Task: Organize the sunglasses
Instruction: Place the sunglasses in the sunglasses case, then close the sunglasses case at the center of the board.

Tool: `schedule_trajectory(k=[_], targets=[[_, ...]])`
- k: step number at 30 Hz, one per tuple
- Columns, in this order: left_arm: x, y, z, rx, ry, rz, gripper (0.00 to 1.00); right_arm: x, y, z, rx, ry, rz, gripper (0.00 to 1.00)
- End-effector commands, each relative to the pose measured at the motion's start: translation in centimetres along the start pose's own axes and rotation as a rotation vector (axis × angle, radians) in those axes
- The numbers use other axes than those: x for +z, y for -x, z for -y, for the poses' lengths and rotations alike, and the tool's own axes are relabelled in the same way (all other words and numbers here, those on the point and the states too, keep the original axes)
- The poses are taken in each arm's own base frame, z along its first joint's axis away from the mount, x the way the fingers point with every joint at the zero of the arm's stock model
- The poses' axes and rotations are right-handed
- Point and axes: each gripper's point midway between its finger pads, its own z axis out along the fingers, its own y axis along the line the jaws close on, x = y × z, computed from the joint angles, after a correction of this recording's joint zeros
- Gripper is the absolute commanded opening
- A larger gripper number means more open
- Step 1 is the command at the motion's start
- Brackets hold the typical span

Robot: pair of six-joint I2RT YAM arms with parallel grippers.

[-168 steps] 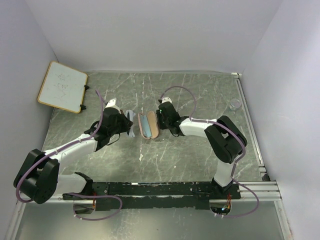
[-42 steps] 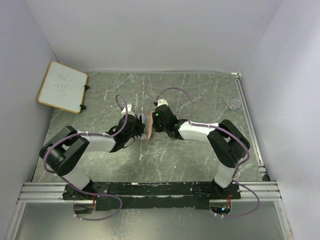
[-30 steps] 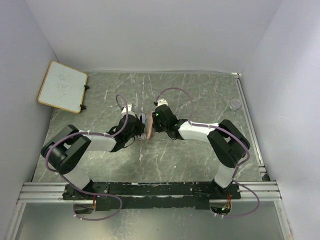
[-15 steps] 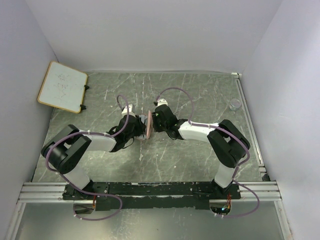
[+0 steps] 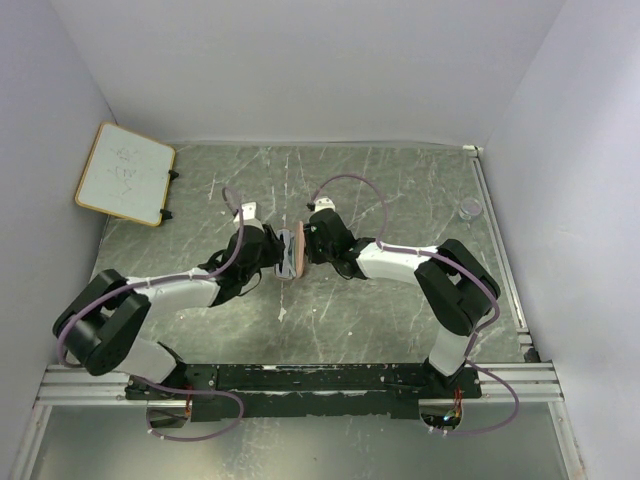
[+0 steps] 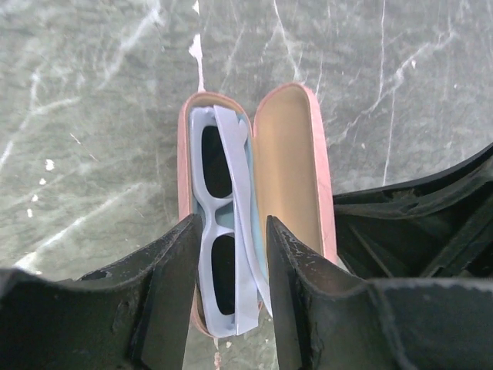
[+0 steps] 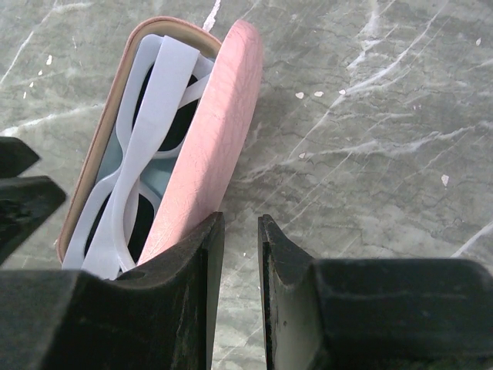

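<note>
Left jaws: just spread from pinched to half wide, holding nothing, straddling sunglasses [image 6: 218,225]. Right jaws: narrow gap unchanged, bare surface [image 7: 370,154] showing between them, lid of pink case [image 7: 208,139] leaning at their 10 o'clock. Sunglasses lie in case's 9 o'clock half. Judgement: glasses released, placement done; lid closing left.

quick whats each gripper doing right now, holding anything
left gripper: open, holding nothing, above the sunglasses lying in the case
right gripper: barely open, nothing between its fingers, beside the case
</note>
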Motion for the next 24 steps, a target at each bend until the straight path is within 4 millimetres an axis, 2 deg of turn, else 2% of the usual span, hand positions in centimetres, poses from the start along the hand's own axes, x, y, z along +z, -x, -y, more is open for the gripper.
schedule_trajectory(k=[1, 4, 9, 10, 11, 12, 21, 24], targets=[[-0.9, 2.4, -1.3, 0.013, 0.079, 0.084, 0.50, -0.1, 1.5, -0.6, -0.004, 0.008, 0.033, 0.25], [-0.9, 1.9, -2.6, 0.029, 0.124, 0.080, 0.51, -0.1, 1.4, -0.7, -0.006, 0.011, 0.030, 0.25], [-0.1, 0.0, -3.8, 0.028, 0.148, 0.039, 0.50, 0.0, 0.9, -0.7, -0.014, 0.006, 0.019, 0.25], [0.1, -0.4, -4.1, 0.029, 0.155, 0.031, 0.52, 0.0, 0.8, -0.7, -0.015, 0.004, 0.016, 0.25], [0.3, -0.7, -4.4, 0.031, 0.162, 0.026, 0.59, 0.0, 0.8, -0.7, -0.017, 0.002, 0.015, 0.25], [0.5, -1.0, -4.7, 0.030, 0.161, 0.021, 0.61, 0.0, 2.0, -1.1, -0.015, 0.010, 0.037, 0.25], [1.9, -2.5, -5.9, 0.034, 0.167, -0.028, 0.62, 0.1, 2.1, -1.2, -0.018, 0.005, 0.036, 0.25], [2.1, -2.6, -5.9, 0.031, 0.162, -0.029, 0.59, 0.2, 2.2, -1.2, -0.021, 0.002, 0.034, 0.25]])
